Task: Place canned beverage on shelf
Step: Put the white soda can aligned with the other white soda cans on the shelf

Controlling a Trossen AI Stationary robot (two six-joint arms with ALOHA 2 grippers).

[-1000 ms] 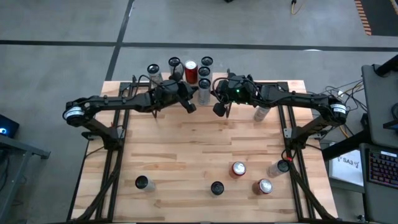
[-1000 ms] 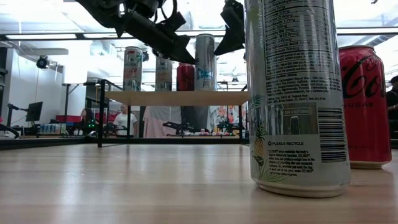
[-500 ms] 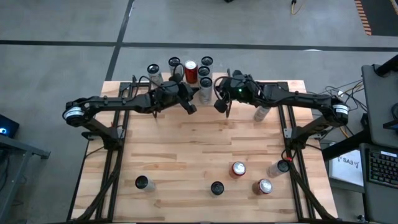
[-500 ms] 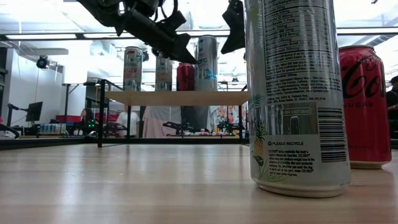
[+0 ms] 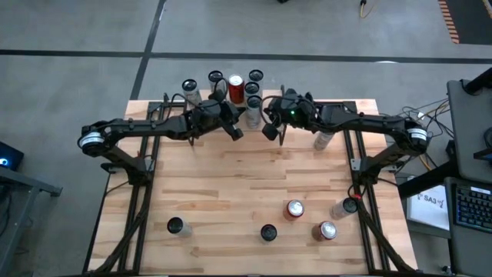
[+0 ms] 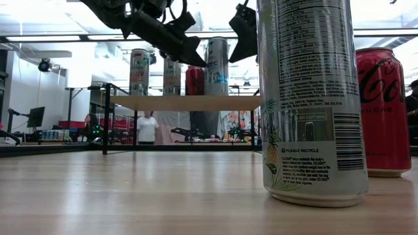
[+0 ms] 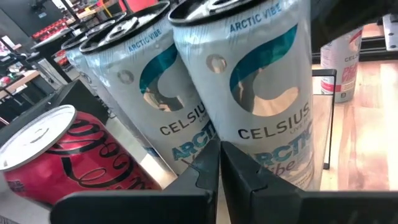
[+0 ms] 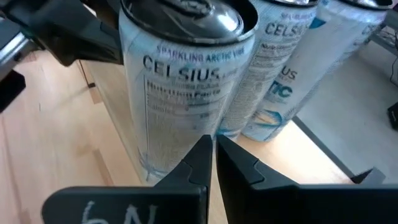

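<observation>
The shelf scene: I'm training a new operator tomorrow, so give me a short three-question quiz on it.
1. True or false: the left tool is shut, holding nothing.
2. What colour is the one can on the shelf that differs from the pale ones? A) green B) red C) black
3. Fill in: the right tool is shut just in front of a ____ can on the shelf.

Key
1. True: its fingers meet in front of the Celsius cans, gripping none.
2. B: a red can stands among them.
3. Celsius. More cans wait on the table near edge, such as the red-topped one.
</observation>
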